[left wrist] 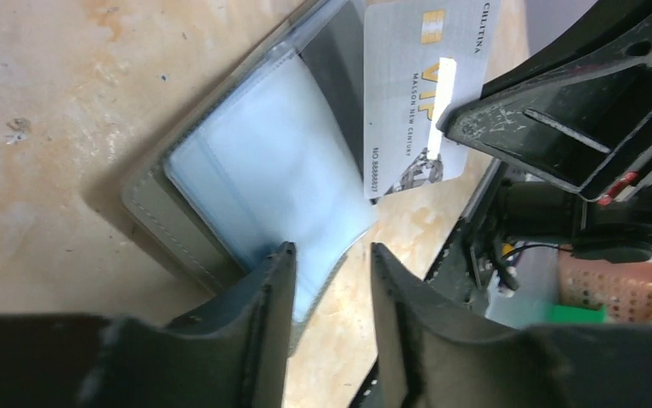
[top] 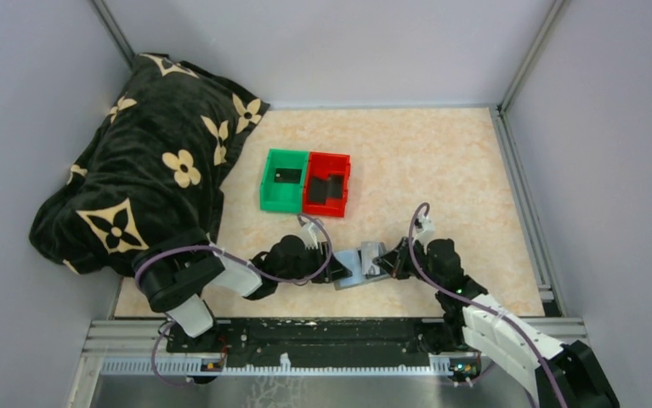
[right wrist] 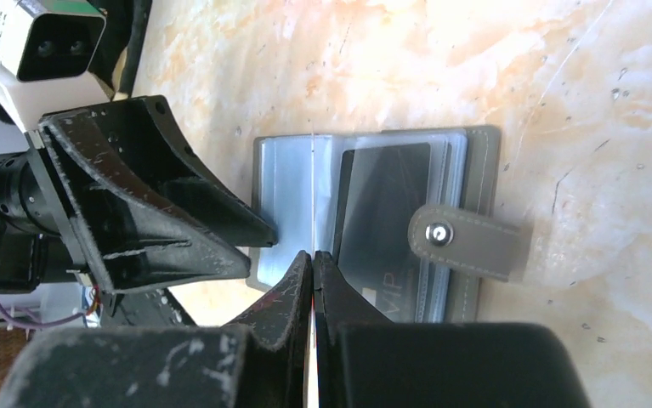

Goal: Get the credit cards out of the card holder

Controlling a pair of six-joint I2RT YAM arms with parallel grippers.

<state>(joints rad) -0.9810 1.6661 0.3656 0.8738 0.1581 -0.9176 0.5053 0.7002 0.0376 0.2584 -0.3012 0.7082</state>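
Observation:
The grey card holder (top: pixel 352 274) lies spread open between my two grippers, its clear sleeves (left wrist: pixel 263 170) facing up and its snap strap (right wrist: pixel 467 238) to one side. My right gripper (right wrist: pixel 313 255) is shut on a silver VIP credit card (left wrist: pixel 407 51), held on edge just above the holder; in the right wrist view the card (right wrist: pixel 313 170) is only a thin white line. A dark credit card (right wrist: pixel 382 204) sits in a sleeve. My left gripper (left wrist: pixel 331 255) is open at the holder's near corner, one fingertip (left wrist: pixel 280 263) on its edge.
A green bin (top: pixel 285 180) and a red bin (top: pixel 326 184) stand side by side behind the holder, each with a dark card in it. A black blanket with cream flowers (top: pixel 148 161) covers the back left. Grey walls enclose the table.

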